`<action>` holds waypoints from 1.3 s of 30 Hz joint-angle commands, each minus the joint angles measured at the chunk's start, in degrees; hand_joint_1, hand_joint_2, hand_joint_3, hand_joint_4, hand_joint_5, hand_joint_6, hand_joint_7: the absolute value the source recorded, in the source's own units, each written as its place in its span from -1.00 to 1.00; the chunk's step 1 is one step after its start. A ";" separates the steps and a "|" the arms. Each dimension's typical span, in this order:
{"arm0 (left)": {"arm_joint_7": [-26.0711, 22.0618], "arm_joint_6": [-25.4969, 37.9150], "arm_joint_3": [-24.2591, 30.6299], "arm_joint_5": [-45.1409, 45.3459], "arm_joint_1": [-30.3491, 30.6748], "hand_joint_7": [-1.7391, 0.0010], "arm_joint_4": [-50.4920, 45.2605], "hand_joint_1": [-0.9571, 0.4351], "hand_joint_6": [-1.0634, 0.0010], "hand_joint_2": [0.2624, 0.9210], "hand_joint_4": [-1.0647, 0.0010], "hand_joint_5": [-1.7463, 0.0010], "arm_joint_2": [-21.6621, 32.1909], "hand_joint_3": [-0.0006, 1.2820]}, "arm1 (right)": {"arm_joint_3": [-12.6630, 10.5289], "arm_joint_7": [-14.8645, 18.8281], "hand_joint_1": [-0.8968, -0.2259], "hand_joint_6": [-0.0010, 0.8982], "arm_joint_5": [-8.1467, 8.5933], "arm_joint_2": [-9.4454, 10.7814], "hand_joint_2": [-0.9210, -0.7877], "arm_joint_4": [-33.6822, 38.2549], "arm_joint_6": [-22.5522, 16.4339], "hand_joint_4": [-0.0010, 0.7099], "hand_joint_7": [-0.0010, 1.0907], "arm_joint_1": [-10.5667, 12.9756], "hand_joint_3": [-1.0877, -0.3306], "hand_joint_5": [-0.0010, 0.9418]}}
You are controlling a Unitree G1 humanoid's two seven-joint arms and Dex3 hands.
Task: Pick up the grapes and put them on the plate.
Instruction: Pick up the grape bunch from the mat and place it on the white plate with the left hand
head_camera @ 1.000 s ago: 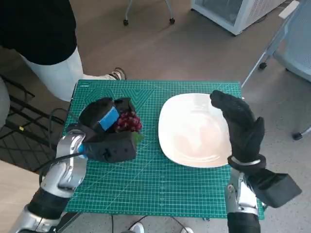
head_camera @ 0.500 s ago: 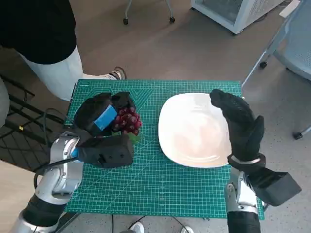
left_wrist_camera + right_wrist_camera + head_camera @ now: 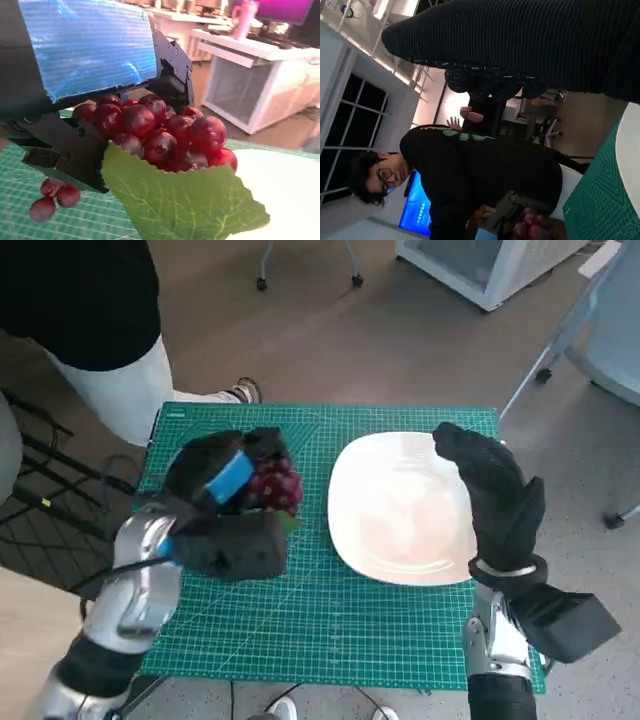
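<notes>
Two hands are showing in the head view. The left hand [image 3: 222, 480], left of centre in the frame, is gripping the grapes [image 3: 275, 483], its fingers wrapping around the bunch; the left wrist view shows the red grapes [image 3: 160, 135] sitting between the black fingers [image 3: 60, 150] with a green leaf [image 3: 182, 200] hanging below and a few loose grapes dangling at the lower left of that picture. The bunch is hanging above the green mat [image 3: 330, 620]. The white plate [image 3: 395, 510] is lying on the mat in the centre right of the frame, just beside the grapes. The right hand [image 3: 495, 495] is resting over the plate's right edge, its fingers stretched out and holding nothing. A person [image 3: 90, 330] is standing at the upper left.
</notes>
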 commanded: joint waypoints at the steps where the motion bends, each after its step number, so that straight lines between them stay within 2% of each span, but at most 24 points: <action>1: -1.22 -0.80 -3.20 1.20 -6.56 -0.45 3.42 0.38 -0.03 1.00 -0.03 -0.49 -3.11 -0.75 | -0.31 0.37 -0.29 -0.98 0.36 -0.29 -1.00 0.21 0.63 0.29 -0.09 0.61 -0.12 -1.00; 11: -4.58 -2.89 -7.59 0.84 -18.07 -0.25 12.64 0.38 -0.06 1.00 -0.05 -0.65 -8.24 -0.73 | -1.14 0.87 -0.28 -0.97 1.60 -1.12 -1.00 -1.12 0.54 0.29 -0.09 1.45 -0.11 -0.99; 15: -4.57 -5.06 -8.61 0.26 -22.22 -0.26 16.83 0.38 -0.04 1.00 -0.04 -0.66 -10.59 -0.72 | -1.69 0.80 -0.30 -0.93 1.86 -1.23 -1.00 -1.36 0.03 0.31 -0.14 1.75 -0.08 -0.99; 18: -4.29 -6.31 -9.27 0.21 -24.31 -0.34 18.93 0.38 -0.02 1.00 -0.02 -0.61 -11.99 -0.72 | -2.09 0.55 -0.30 -0.91 1.85 -1.17 -1.00 -1.57 -0.25 0.31 -0.17 1.98 -0.07 -0.99; 21: -4.02 -7.17 -9.85 0.26 -25.97 -0.44 20.87 0.38 -0.01 1.00 0.00 -0.54 -13.22 -0.72 | -2.46 0.18 -0.30 -0.90 1.65 -1.08 -1.00 -1.69 -0.49 0.31 -0.19 2.21 -0.06 -0.99; 27: -3.53 -9.13 -10.39 -0.49 -28.20 -0.47 24.53 0.38 -0.03 1.00 -0.02 -0.50 -15.51 -0.74 | -3.12 -1.01 -0.27 -0.84 0.73 -0.96 -1.00 -2.00 -0.96 0.32 -0.27 2.82 -0.04 -0.99; 32: -3.34 -10.34 -10.29 -1.33 -29.63 -0.24 27.59 0.38 -0.13 0.99 -0.01 -0.66 -17.36 -0.75 | -3.37 -2.19 -0.27 -0.77 -0.11 -1.15 -1.00 -2.47 -1.35 0.33 -0.37 3.45 -0.03 -0.99; 39: -3.74 -10.72 -10.30 -1.19 -30.72 -0.17 29.32 0.38 -0.17 1.00 -0.01 -0.70 -18.55 -0.76 | -3.63 -3.60 -0.28 -0.74 -0.83 -1.62 -1.00 -2.99 -1.43 0.32 -0.42 4.04 -0.02 -1.00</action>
